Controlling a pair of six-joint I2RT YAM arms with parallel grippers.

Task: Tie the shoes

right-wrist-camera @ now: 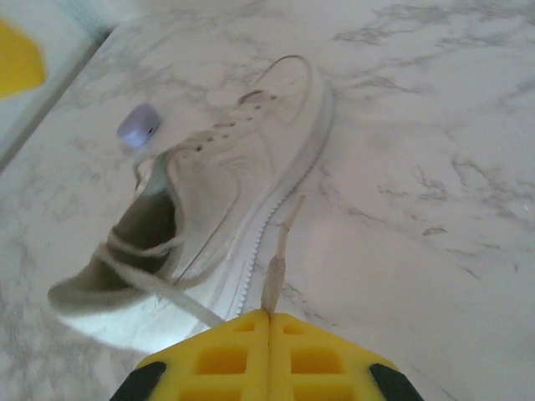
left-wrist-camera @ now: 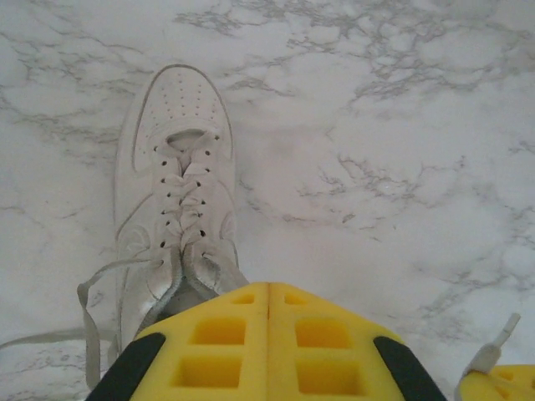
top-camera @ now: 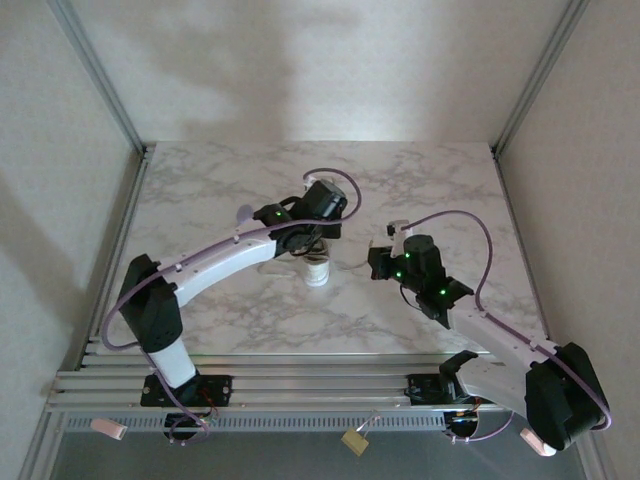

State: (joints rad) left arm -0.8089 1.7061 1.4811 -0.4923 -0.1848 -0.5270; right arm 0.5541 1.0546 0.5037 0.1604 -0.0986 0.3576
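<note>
Sneaker sits mid-table, toe pointing away from the left wrist camera. It's threaded but loose, no knot yet.

My right tool is clamped tight on the tip of one lace, which runs from the fingers toward the sneaker's side. I reckon that's to keep the end drawn out clear for crossing.

Left tool is closed too, fingers pressed flat together right over the heel end. I can't tell if it's pinching anything. The other lace trails off beside it.

From above, the left arm stretches diagonally from its base, wrist bent down over the sneaker. The right arm is folded, coming in low from the right.

Small purple thing sits near the sneaker's far side.
</note>
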